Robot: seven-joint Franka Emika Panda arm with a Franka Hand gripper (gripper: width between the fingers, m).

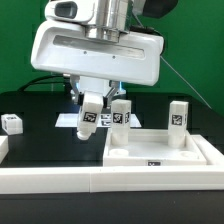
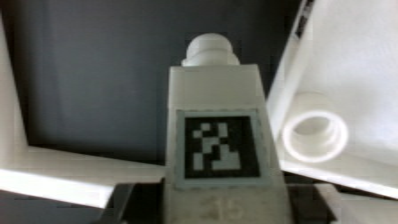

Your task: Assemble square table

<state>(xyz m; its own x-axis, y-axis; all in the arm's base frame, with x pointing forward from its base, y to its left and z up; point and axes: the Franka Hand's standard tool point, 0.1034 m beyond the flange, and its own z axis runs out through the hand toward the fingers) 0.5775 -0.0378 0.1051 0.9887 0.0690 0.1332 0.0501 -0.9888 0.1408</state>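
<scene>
Over black tabletop, end effector clamps white leg.

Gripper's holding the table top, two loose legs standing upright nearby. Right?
No. The gripper is shut on a leg, not the table top, which lies unheld; the wrist view shows the leg in its grip. Two loose legs do stand upright nearby.

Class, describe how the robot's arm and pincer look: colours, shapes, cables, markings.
The arm ends in a grey metallic cylinder with black parts beside it. The pincer has a broad, white, round-edged box body and short dark fingers. A thin dark cable runs beside it. No clear markings show on the arm or pincer.
</scene>
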